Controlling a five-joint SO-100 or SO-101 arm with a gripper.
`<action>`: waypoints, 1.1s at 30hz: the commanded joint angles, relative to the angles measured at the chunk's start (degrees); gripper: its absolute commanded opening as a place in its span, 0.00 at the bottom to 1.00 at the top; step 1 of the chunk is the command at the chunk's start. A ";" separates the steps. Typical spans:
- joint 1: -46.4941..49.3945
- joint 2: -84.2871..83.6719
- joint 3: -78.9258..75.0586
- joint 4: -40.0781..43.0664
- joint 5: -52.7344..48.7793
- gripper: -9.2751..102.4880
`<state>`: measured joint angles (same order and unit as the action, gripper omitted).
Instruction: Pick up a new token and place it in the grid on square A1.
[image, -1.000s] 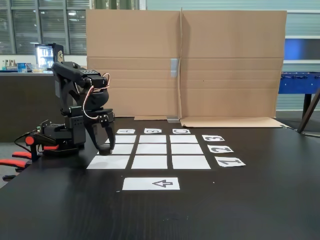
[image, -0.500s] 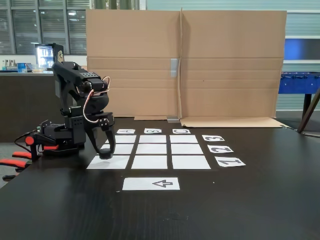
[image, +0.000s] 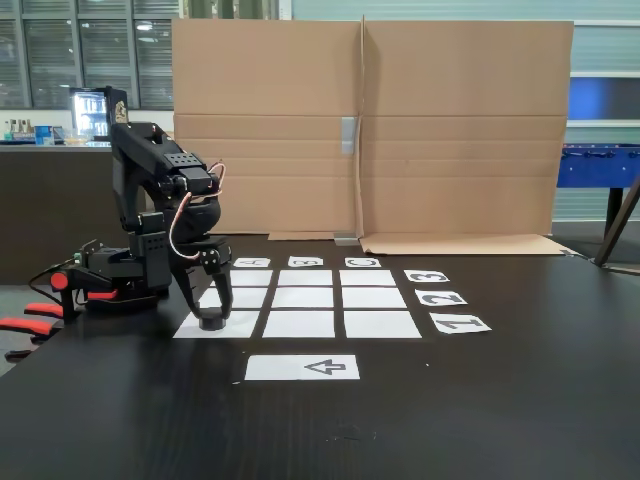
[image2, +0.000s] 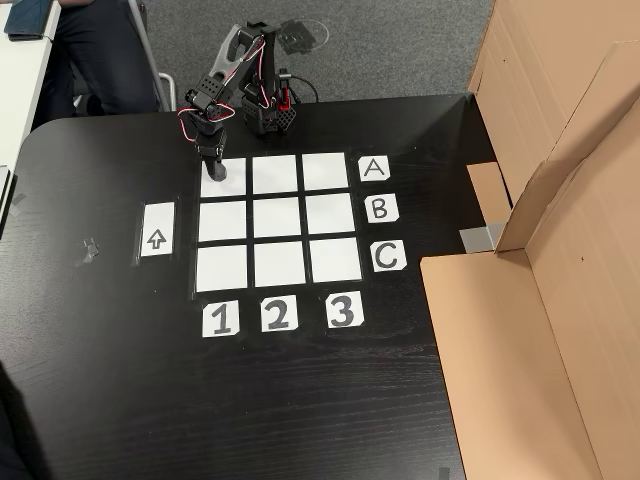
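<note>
In the fixed view the black token sits low on square A1, the near-left cell of the grid. My gripper points straight down, with its fingers closed around the token's sides. From above in the other view, the gripper hangs over square A1, the corner cell of the grid in line with the "A" label and the "1" label. The gripper hides the token in that view.
A white arrow sheet lies in front of the grid. A tall cardboard wall stands behind the table. The arm's base and red clamp handles sit at the left edge. A seated person's legs are beside the table.
The gripper has gone down and slightly toward the camera, carrying the token from just above the left column of cells down onto the near-left cell.
</note>
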<state>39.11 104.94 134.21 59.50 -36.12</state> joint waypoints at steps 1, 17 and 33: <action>-0.18 -1.41 -0.26 -0.70 0.00 0.09; -0.44 -1.67 0.18 -0.70 -1.23 0.13; -0.53 -0.97 0.35 0.00 -2.20 0.31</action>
<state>39.02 103.10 135.00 59.50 -38.32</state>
